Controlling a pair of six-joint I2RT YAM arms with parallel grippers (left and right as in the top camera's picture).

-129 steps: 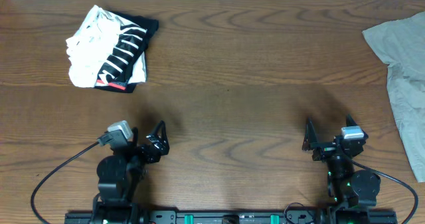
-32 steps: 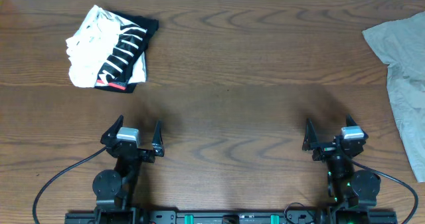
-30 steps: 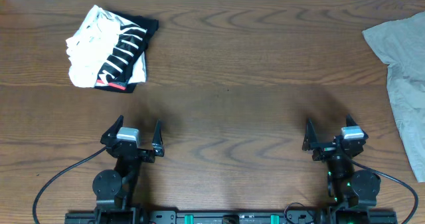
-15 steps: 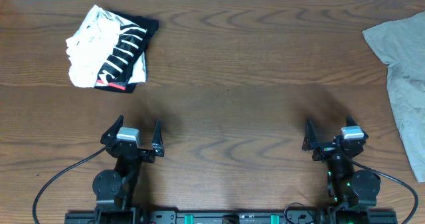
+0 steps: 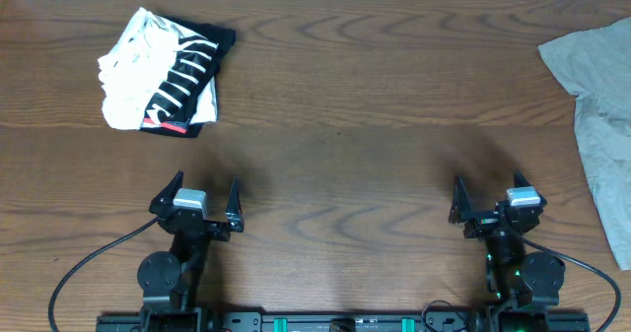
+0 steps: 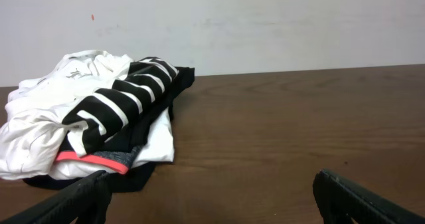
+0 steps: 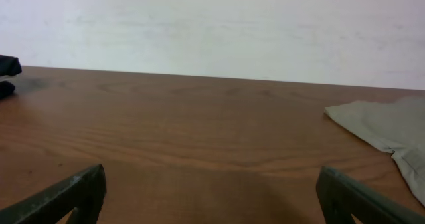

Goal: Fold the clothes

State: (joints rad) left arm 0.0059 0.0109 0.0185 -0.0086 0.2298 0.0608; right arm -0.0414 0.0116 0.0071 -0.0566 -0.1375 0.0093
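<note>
From overhead I see the left gripper parked near my edge of the table, its jaws spread wide with nothing between them. The right gripper sits the same way on the other side, released and holding nothing. The white T-shirt with its black striped print lies in a bundle at the far left of the table, well apart from both arms. A black red-edged garment lies under it and shows along its near edge. The grey-beige garment lies spread loosely at the far right and runs off the frame.

In the left wrist view, both dark fingers poke up from the bottom corners, far apart, with bare wood between them. The bundle sits ahead and to the left. White cloth is heaped on its left, the striped panel is draped across the top, and the red edge runs along the bottom layer.

In the right wrist view, the fingers stand just as wide and the table between them is bare. A corner of the grey-beige garment lies flat at the right. A small dark shape shows at the far left edge, and I cannot tell what it is.
</note>
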